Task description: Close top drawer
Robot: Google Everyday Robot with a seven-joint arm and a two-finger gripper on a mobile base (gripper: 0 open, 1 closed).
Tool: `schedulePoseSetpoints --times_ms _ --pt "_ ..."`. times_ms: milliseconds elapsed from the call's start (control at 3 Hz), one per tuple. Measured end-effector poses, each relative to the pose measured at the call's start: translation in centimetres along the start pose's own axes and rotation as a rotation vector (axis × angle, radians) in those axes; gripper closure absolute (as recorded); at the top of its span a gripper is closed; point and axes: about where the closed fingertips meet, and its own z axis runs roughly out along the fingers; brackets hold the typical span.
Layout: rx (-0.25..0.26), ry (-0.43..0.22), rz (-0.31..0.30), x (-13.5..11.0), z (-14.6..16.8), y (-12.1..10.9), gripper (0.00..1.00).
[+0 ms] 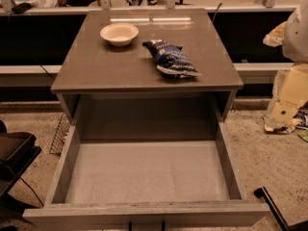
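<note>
Camera view: wide grey top drawer (144,174) stands wide open; pale gripper (269,203) at the right edge beside the cabinet top, grip state can't tell.

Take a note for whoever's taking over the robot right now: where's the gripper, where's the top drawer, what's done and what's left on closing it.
Gripper: what seems to be part of it shows as a pale shape at the right edge of the view, beside the cabinet top, touching nothing.
Top drawer: pulled far out of the cabinet, front panel nearest the camera.
On the cabinet top: a white bowl and a blue snack bag, out of the drawer's path.
Done: none of the closing.
Left: probably bring the gripper to the front panel and push the drawer in until flush.
</note>
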Motion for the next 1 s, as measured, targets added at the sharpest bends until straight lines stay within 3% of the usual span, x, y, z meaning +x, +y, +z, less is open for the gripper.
schedulePoseSetpoints --times_ms 667,1000 --pt "0.006 -0.013 0.008 0.9 1.0 1.4 0.0" --pt "0.02 -0.069 0.067 4.4 4.2 5.3 0.18"
